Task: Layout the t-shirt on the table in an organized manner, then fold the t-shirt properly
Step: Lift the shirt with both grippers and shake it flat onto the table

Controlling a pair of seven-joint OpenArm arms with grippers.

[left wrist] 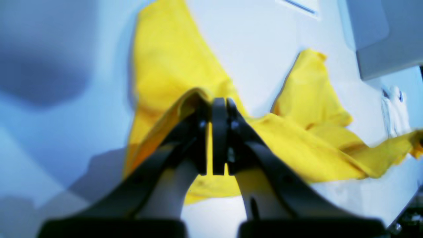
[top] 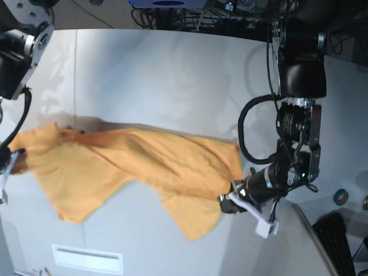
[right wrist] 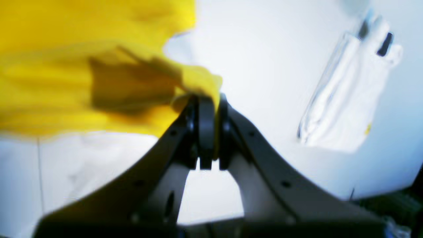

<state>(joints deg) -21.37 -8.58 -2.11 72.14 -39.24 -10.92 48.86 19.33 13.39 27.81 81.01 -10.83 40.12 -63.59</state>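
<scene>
A: t-shirt [left wrist: 172,66] status, left wrist view?
B: Left gripper [left wrist: 219,102] jaws closed on a fold of it; the rest drapes over the desk [left wrist: 264,49].
A: Right wrist?
B: Right gripper [right wrist: 208,99] jaws pinched shut on a bunched edge. Blurry.
A: Base?
B: T-shirt stretched between both arms across the desk, lower part sagging onto the surface.

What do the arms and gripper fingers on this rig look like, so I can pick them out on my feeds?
Both grippers, left gripper and right gripper, have matte black curved fingers with flat pads and small screws. In the base view the left arm is glossy black with looped black cables and a white part near the wrist.
</scene>
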